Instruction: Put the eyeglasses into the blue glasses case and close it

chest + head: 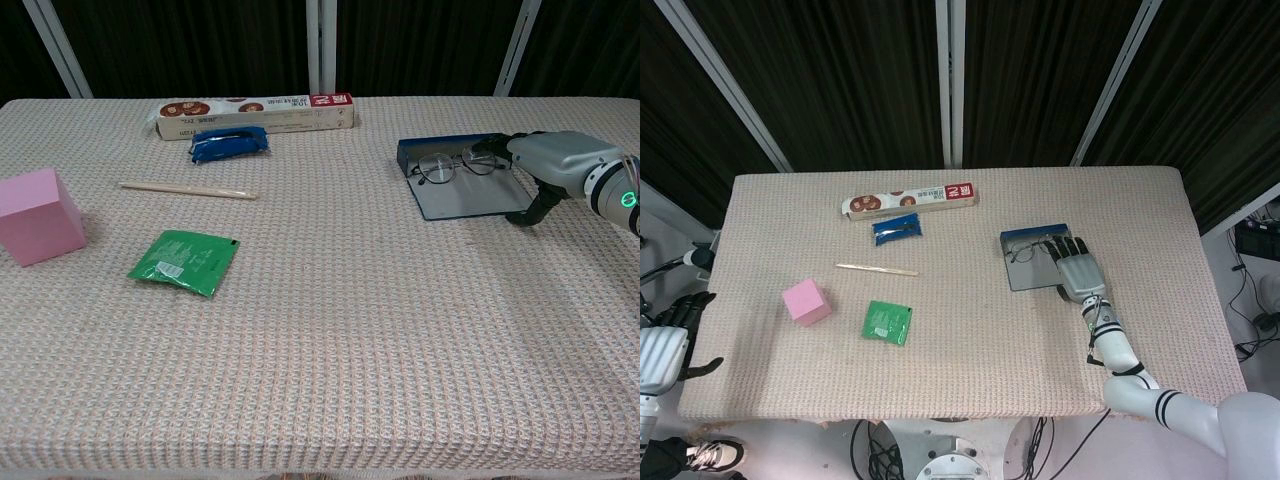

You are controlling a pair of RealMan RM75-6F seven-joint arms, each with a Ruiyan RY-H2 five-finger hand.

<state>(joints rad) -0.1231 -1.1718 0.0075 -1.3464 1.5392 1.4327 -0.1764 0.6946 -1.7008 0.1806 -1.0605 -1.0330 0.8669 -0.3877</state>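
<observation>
The blue glasses case (1030, 272) (462, 200) lies open on the right part of the table. The eyeglasses (1032, 248) (458, 162) lie across its far half. My right hand (1077, 267) (552, 160) lies flat over the case's right edge, fingers apart and pointing away, fingertips by the right lens. It holds nothing. My left hand (665, 345) hangs open off the table's left front corner, seen only in the head view.
A long snack box (909, 200) (256, 114) lies at the back with a blue packet (897, 229) (229, 142) in front of it. A wooden stick (877, 269) (188, 190), a pink cube (806, 302) (38, 215) and a green sachet (886, 322) (184, 261) lie on the left half.
</observation>
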